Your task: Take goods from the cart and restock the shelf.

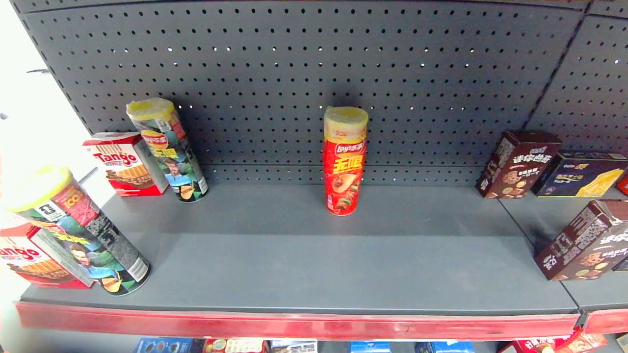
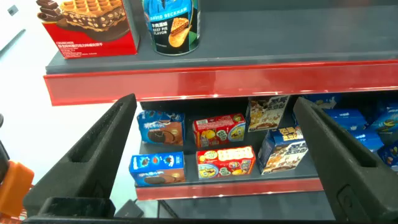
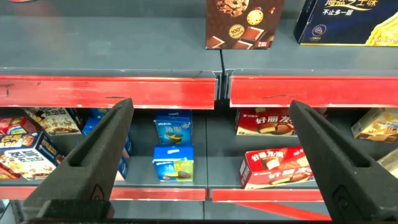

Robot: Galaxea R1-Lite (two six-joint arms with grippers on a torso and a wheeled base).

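Left gripper (image 2: 214,102) spread wide before the shelf (image 2: 249,79) front.
Its dark fingers (image 2: 99,155) stand well apart, nothing between them. Above the shelf's red rail, a wafer box (image 2: 87,28) sits just beside a can (image 2: 171,25). The lower shelf (image 2: 236,185) holds stacked blue boxes (image 2: 158,149), red boxes (image 2: 221,146) and possibly snack packs (image 2: 280,134).

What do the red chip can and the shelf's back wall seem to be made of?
The red chip can: likely cardboard tube, glossy printed wrap, judging by its sheen; lid looks plastic. The back wall: probably painted metal, matte dark grey, with rows of punched holes.
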